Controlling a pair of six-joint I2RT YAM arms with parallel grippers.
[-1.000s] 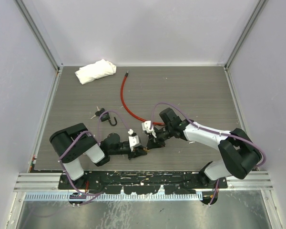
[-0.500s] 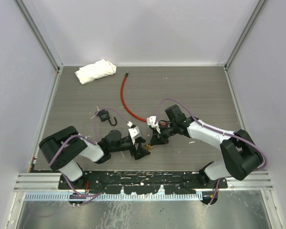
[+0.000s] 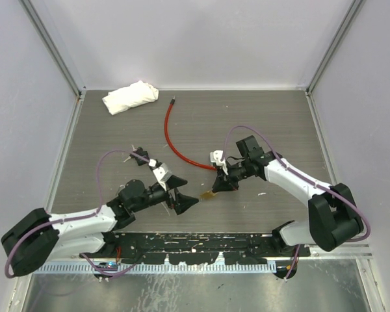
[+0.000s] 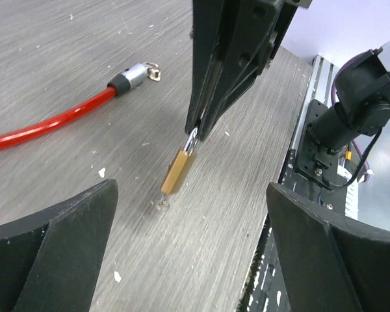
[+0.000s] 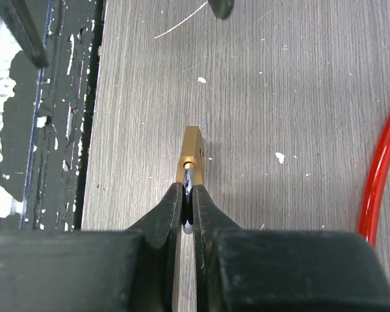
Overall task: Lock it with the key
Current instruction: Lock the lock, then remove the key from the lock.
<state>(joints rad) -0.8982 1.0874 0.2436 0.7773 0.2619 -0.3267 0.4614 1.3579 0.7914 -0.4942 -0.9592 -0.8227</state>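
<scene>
A brass padlock (image 3: 208, 194) hangs tilted from my right gripper (image 3: 220, 186), its lower end above the table. The right wrist view shows the right gripper (image 5: 188, 190) shut on the padlock's steel shackle (image 5: 188, 185), with the brass body (image 5: 192, 155) just beyond the fingertips. My left gripper (image 3: 184, 193) is wide open just left of the padlock and touches nothing. From the left wrist, the padlock (image 4: 177, 170) hangs ahead of my spread fingers. A small silvery piece (image 4: 161, 204) sits at its lower end; I cannot tell whether it is the key.
A red cable (image 3: 169, 108) curves across the table's middle, its metal-capped end (image 4: 138, 74) lying close behind the right gripper. A white cloth (image 3: 130, 96) lies at the back left. A small black object (image 3: 141, 156) sits beside the left arm. Metal rails (image 3: 195, 244) border the near edge.
The left gripper has opened wide and drawn back to the left of the padlock. The right gripper has shifted right, with the padlock still in its grip.
</scene>
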